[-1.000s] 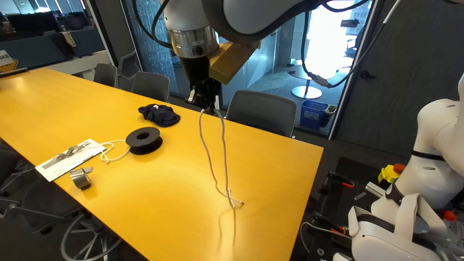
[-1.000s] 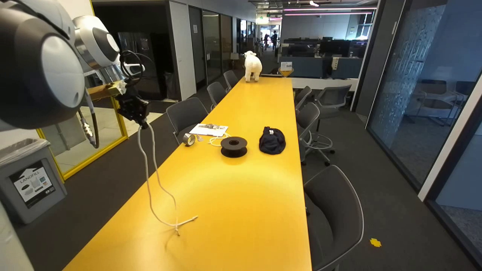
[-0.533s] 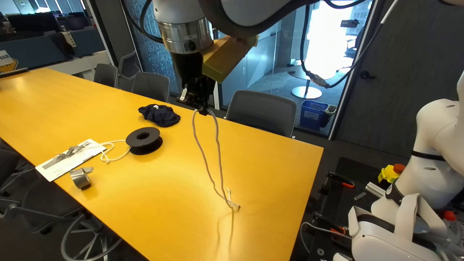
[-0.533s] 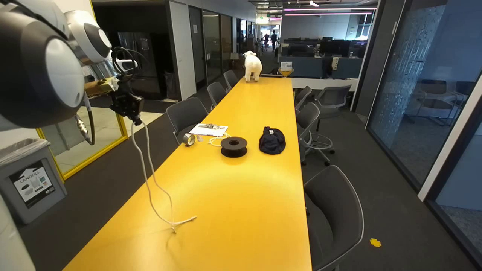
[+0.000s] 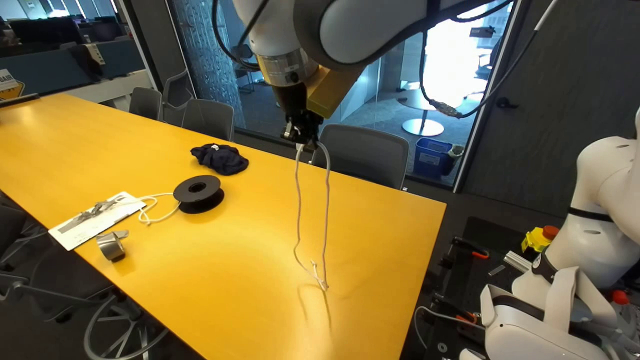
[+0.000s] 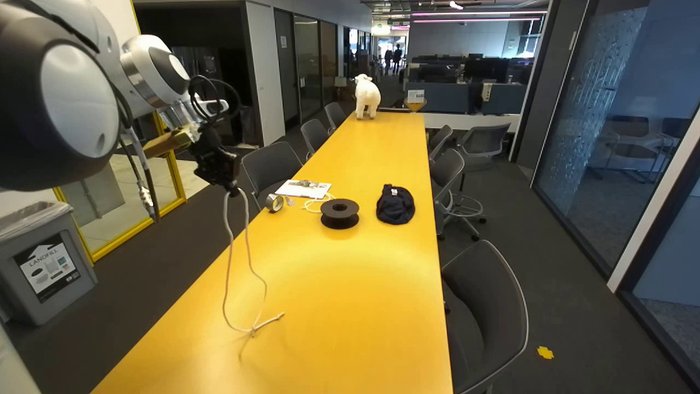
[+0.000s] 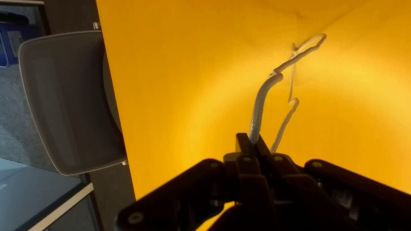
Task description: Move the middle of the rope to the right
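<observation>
We see the rope [image 7: 270,82] hanging in two strands over the table [image 5: 225,280], its top pinched by the gripper [image 7: 253,141]; well apart, on that table, we note a spool [image 5: 199,196]; near that, a dark cloth [image 5: 220,160].

Arm [image 5: 372,30] smooth, white, fat like pipe, with dark grey band [image 5: 306,25]. Big dark joint [image 6: 24,109] wears pale round cap [image 6: 74,101]. Shiny silver ring [image 5: 275,69] with dark dot [image 5: 292,77]. Black sleeve [image 5: 290,97] under ring. Boxy yellow-brown block [image 5: 335,89] at side. Bendy black cables [image 5: 215,20], some looped; lumpy silvery plug [image 5: 446,109] partway along. Gripper [image 7: 253,141] black: two straight fingers [image 7: 242,142], jointed bars [image 7: 353,184], round screw heads [image 7: 317,164].
</observation>
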